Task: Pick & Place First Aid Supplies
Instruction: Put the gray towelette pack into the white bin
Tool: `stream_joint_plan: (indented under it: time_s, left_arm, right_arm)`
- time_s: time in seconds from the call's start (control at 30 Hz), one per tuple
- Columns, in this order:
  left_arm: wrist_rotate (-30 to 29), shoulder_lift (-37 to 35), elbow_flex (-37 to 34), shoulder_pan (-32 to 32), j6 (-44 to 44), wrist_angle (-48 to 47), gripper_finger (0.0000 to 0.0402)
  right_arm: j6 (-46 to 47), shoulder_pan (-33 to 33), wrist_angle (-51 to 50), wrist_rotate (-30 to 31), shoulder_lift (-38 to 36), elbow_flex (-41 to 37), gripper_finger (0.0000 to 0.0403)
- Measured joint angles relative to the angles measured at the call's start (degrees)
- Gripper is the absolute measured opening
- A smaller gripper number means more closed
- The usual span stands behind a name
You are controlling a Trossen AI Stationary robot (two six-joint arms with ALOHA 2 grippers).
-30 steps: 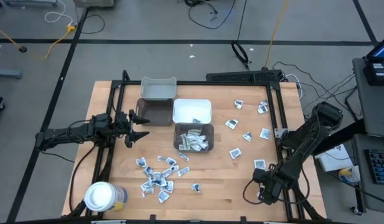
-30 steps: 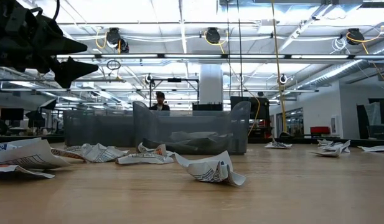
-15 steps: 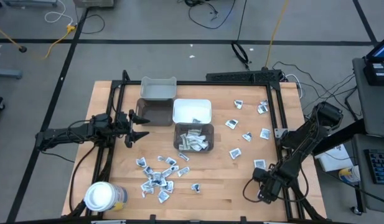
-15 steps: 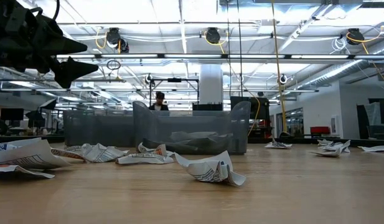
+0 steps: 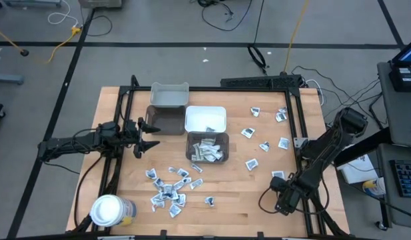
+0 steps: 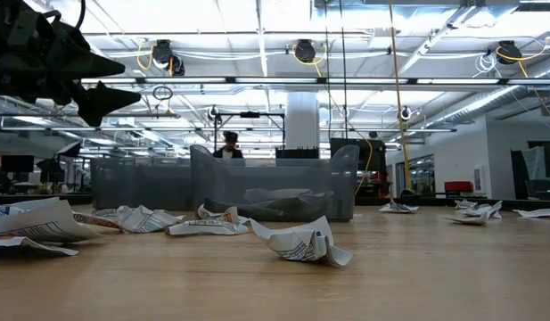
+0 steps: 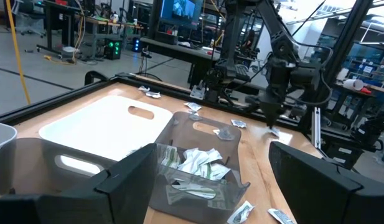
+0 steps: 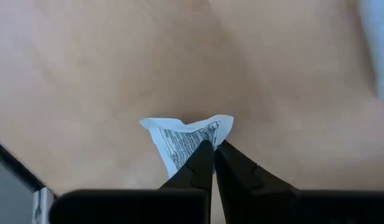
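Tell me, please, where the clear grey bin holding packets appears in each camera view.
High view: clear grey bin at table centre, just below the white bin.
Low view: centre, across the table's far part.
Left wrist view: lower centre, next to the white bin.
Right wrist view: not in it; only a packet shows.
Shared landmark: the white bin touching it.

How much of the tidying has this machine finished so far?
Partly done, it seems. The clear grey bin holds a pile of packets, and the white bin holds one or two. In hand: the right gripper has pinched shut on a small white printed paper packet near the wooden table's right edge. Left: a cluster of packets in front and scattered ones at right. The left gripper waits open.
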Motion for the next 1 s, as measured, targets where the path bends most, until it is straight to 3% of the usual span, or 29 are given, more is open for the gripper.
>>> stream_joint_plan:
  time_s: [0.63,0.8,1.0]
  left_arm:
    - [0.01,0.00,0.02,0.01,0.00,0.00,0.0310]
    - [0.02,0.01,0.02,0.01,0.01,0.00,0.0310]
    - [0.00,0.01,0.02,0.01,0.01,0.00,0.0310]
  right_arm:
    - [-11.53,-6.96,-41.84,0.46,-8.94,20.02,0.0001]
    - [-14.93,-10.64,-43.60,0.42,-8.67,21.61,0.0000]
    - [-27.28,-23.68,-43.33,0.48,-5.90,21.61,0.0000]
